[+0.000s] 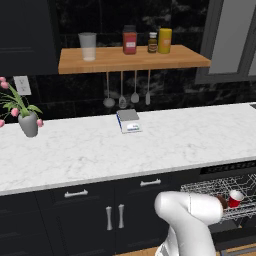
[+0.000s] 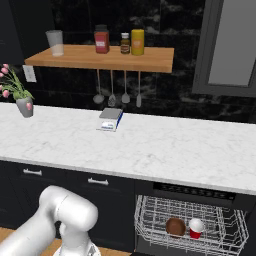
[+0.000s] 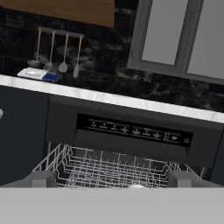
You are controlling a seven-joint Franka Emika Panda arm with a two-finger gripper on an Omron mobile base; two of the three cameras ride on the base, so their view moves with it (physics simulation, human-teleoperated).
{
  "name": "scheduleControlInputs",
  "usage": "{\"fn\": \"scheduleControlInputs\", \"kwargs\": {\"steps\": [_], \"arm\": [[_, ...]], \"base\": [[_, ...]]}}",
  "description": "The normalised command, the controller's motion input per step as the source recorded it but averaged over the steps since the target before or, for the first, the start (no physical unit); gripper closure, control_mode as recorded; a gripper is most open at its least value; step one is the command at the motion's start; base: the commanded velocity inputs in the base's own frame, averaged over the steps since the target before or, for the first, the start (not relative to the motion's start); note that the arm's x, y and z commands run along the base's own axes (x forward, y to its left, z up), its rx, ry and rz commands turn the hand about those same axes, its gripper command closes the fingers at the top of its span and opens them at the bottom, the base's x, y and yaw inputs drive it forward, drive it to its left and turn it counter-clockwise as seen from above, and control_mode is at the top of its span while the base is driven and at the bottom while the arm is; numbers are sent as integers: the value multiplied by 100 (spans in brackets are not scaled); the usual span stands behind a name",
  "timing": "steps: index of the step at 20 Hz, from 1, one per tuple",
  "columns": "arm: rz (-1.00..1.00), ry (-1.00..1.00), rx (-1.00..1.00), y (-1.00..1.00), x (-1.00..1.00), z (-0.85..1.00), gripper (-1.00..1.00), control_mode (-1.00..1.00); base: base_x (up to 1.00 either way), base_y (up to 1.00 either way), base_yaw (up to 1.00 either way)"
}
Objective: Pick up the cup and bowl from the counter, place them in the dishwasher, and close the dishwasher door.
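Facing the open dishwasher [image 3: 135,131], cup [image 2: 196,227] and bowl [image 2: 175,226] already racked.

Gripper [image 3: 113,180] released, jaws wide, nothing between them, aimed at the rack [image 3: 109,168] from low in front. One cup and one bowl sitting side by side in the rack under the counter [image 2: 150,147], bowl at 9 o'clock of the cup. Only the door left, by the look of it; door and its bar handle lying below frame, likely toward 6 o'clock of the gripper, long axis running 9 to 3. Single arm available.
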Motion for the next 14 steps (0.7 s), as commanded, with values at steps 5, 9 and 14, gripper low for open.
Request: {"fn": "scheduleControlInputs", "kwargs": {"steps": [5,9,14], "arm": [[7,0,0,-10,-13,-63,-100,-100],[4,0,1,-23,-40,-55,-100,-100],[4,0,2,-33,-23,-62,-100,-100]], "base": [[0,0,0],[0,0,0],[0,0,0]]}}
